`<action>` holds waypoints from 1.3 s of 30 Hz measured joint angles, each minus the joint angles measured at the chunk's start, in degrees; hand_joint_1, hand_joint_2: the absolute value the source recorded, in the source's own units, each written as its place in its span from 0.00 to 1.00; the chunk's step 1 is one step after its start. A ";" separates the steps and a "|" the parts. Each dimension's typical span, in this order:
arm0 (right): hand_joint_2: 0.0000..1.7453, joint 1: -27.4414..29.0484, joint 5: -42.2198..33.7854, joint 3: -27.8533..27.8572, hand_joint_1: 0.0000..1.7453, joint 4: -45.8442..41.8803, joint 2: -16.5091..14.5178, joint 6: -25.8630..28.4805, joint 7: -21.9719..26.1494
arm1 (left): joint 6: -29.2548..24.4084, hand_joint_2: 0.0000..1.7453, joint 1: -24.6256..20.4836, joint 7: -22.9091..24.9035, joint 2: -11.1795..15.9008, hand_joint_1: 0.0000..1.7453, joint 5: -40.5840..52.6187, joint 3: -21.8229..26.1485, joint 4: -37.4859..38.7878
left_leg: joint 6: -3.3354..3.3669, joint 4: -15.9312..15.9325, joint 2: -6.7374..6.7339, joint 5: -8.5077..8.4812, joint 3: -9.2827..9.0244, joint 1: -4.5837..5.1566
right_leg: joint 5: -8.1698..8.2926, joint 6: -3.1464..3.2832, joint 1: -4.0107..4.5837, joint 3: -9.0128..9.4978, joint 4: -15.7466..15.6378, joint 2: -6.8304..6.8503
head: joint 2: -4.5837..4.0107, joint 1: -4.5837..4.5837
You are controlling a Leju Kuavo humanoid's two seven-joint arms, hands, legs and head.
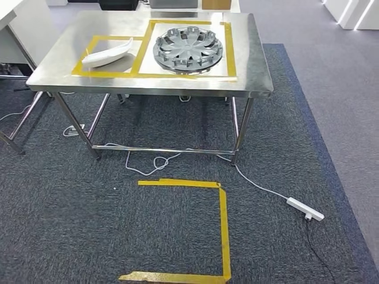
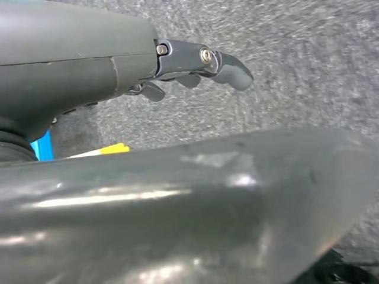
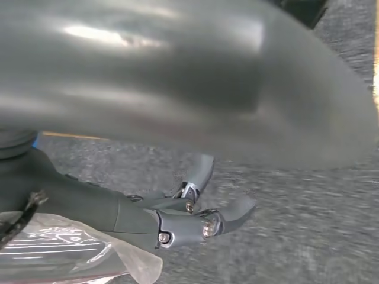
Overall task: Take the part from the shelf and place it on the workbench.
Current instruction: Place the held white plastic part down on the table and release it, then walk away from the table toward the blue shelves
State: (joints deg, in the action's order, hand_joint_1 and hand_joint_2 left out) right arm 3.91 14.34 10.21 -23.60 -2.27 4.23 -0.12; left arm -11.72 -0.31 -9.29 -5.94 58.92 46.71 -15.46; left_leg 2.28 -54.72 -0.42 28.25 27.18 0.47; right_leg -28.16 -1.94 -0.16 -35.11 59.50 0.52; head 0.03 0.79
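Part (image 1: 188, 48) on workbench (image 1: 67, 59), left hand (image 2: 196, 65) empty, fingers extended over carpet (image 2: 290, 59)

Left hand (image 2: 196, 68), right hand (image 3: 196, 213) empty (fingers loosely extended).

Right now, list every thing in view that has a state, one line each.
Wheel cover: lying flat on the workbench, inside the right taped square.
White curved part: lying on the workbench, inside the left taped square.
Power strip: on the carpet, cable attached.
Left hand: holding nothing, fingers extended over the carpet.
Right hand: holding nothing, fingers apart.
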 joint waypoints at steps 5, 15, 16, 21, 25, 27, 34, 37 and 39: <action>0.00 -0.93 0.28 0.67 0.00 0.52 -0.04 0.12 0.34 | -0.04 0.00 -0.15 -0.13 0.19 0.00 0.03 0.06 0.50 | 0.08 -0.34 -0.38 -4.04 5.33 -0.03 | -6.84 -1.05 -0.42 -1.62 13.73 -0.28 | 0.01 -0.33; 0.00 -1.29 -0.52 2.15 0.00 2.11 -0.94 0.27 1.31 | -0.87 0.00 -0.17 -0.25 0.50 0.00 0.03 0.34 1.17 | -2.99 -3.74 -0.24 -5.58 10.69 -0.40 | -4.14 2.32 -0.40 11.78 -5.82 -0.04 | -0.01 -0.16; 0.00 -1.23 -0.64 2.35 0.00 2.35 -1.01 0.26 1.45 | -0.97 0.00 -0.04 -0.23 0.50 0.00 0.03 0.40 1.25 | -3.30 -6.53 -0.15 -2.49 11.40 -0.52 | -3.50 2.65 -0.43 11.13 -5.80 0.05 | -0.01 -0.04; 0.00 -1.14 -0.98 3.24 0.00 3.41 -1.13 0.13 2.09 | -1.35 0.00 0.09 -0.07 0.52 0.00 -0.16 0.49 1.49 | -3.88 -17.55 -0.01 3.06 11.03 -0.72 | -1.18 2.62 -0.32 8.10 -5.24 0.14 | -0.01 0.24; 0.00 -1.30 -1.34 3.61 0.00 3.89 -1.47 0.11 2.51 | -1.40 0.00 0.03 -0.03 0.64 0.00 -0.35 0.52 1.53 | -2.57 -2.60 0.21 -0.20 1.06 -0.49 | -0.39 1.86 -0.13 6.96 -4.36 0.12 | -0.01 0.23; 0.00 -1.42 -1.52 3.89 0.00 4.03 -1.53 0.11 2.74 | -1.39 0.00 0.02 -0.02 0.63 0.00 -0.43 0.55 1.59 | -2.33 -0.62 0.24 -0.01 0.47 -0.45 | -0.25 1.91 0.13 6.32 -3.88 0.12 | -0.01 0.13; 0.00 -1.49 -2.40 4.93 0.00 4.40 -1.65 0.01 3.35 | -1.19 0.00 -0.13 -0.05 0.68 0.00 -0.49 0.84 1.97 | -1.55 -0.44 0.16 -0.34 1.15 0.12 | 0.56 1.45 -0.36 5.13 -4.06 0.04 | -0.01 0.04; 0.00 -1.46 -2.63 5.33 0.00 4.44 -1.66 0.01 3.57 | -1.46 0.00 -0.14 -0.02 0.59 0.00 -0.78 0.98 2.09 | -1.25 -0.53 0.14 -0.55 1.36 0.27 | 0.88 0.98 -0.51 4.96 -4.11 0.02 | -0.01 0.04; 0.00 -1.46 -2.79 5.62 0.00 4.45 -1.66 0.04 3.77 | -2.48 0.00 -0.15 0.32 0.28 0.00 -1.40 1.27 2.11 | -1.16 -0.61 0.13 -0.61 1.46 0.30 | 0.99 0.83 -0.55 4.89 -4.11 0.03 | -0.01 0.06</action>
State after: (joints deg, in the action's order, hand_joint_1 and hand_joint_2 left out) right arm 2.46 11.55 15.83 -19.15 -3.93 4.28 3.65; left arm -14.19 -0.46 -8.97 -5.66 57.51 47.99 -13.35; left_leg 1.12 -55.33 -0.28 27.64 28.64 0.77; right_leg -27.17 -1.11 -0.71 -30.22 55.38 0.55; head 0.02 0.84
